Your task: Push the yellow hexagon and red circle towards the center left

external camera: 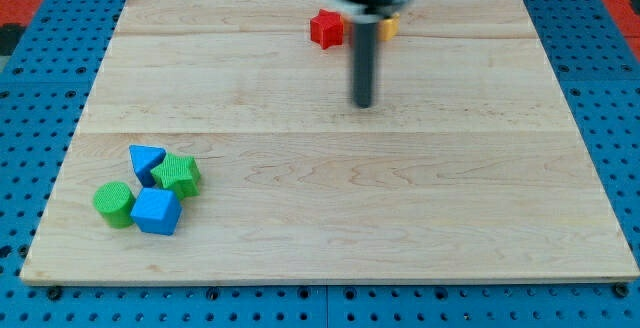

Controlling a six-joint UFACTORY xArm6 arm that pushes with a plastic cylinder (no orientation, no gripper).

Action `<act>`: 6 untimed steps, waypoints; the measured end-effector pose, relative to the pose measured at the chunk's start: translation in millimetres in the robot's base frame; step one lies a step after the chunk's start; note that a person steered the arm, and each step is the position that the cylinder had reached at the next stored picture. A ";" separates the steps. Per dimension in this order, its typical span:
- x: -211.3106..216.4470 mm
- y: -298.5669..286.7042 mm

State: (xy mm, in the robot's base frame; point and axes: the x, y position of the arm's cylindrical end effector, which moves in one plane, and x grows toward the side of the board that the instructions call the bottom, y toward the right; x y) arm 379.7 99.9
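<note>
A red block (326, 28), its shape hard to make out, sits near the view's top centre on the wooden board (330, 208). A yellow block (388, 26) shows just to its right, mostly hidden behind the rod. My tip (363, 104) moves over the board below and between these two blocks, a short way toward the view's bottom from them, touching neither.
A cluster sits at the view's lower left: a blue triangle (146, 158), a green star-like block (178, 174), a green cylinder (114, 203) and a blue cube (156, 211). A blue pegboard (30, 88) surrounds the board.
</note>
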 end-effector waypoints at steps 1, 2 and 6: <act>-114.1 66.9; -160.9 45.7; -12.9 -164.2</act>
